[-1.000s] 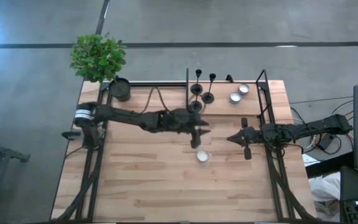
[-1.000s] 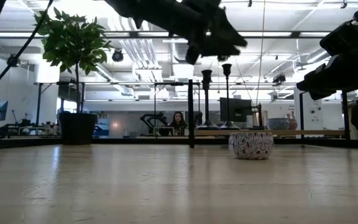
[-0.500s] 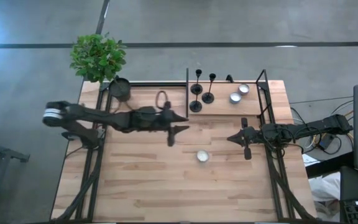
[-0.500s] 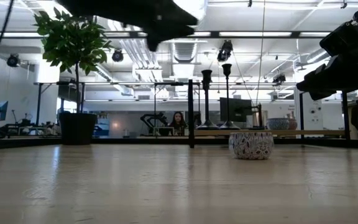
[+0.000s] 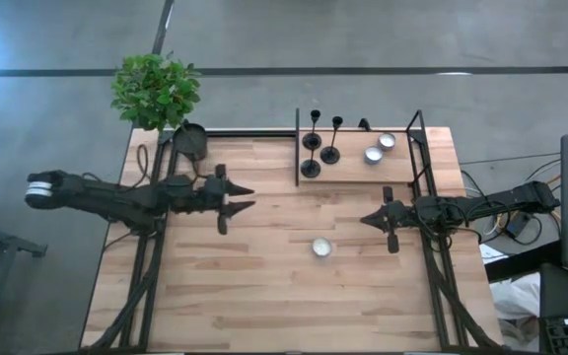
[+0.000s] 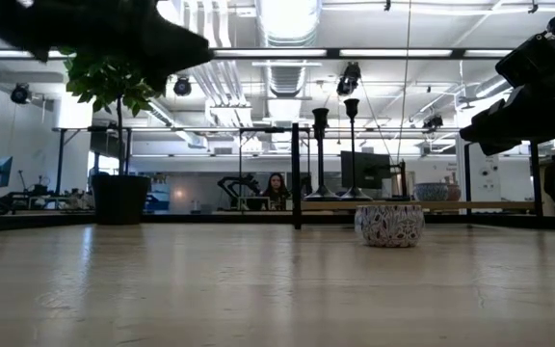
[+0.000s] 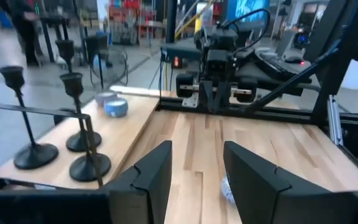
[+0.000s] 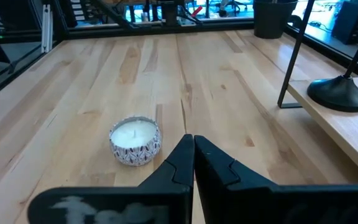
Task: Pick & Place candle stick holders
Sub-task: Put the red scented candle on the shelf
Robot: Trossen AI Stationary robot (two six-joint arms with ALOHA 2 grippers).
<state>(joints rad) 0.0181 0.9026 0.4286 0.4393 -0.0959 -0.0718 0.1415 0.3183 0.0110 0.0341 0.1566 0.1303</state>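
Your left gripper (image 5: 237, 198) hung open and empty; candle stick holders (image 5: 321, 144) stood ahead, probably all placed. Right gripper (image 5: 368, 219) was shut.

Beyond my wooden table (image 5: 264, 296) the floor (image 5: 363, 35) is plain grey concrete, crossed by a dark seam. Looking level across the tabletop, I see an open workshop: a white ceiling with exposed ducts (image 6: 287, 19) and long strip lights (image 6: 287, 53), pale walls, and benches (image 6: 27, 202) crowded with equipment. A person (image 6: 277, 185) sits far back there.
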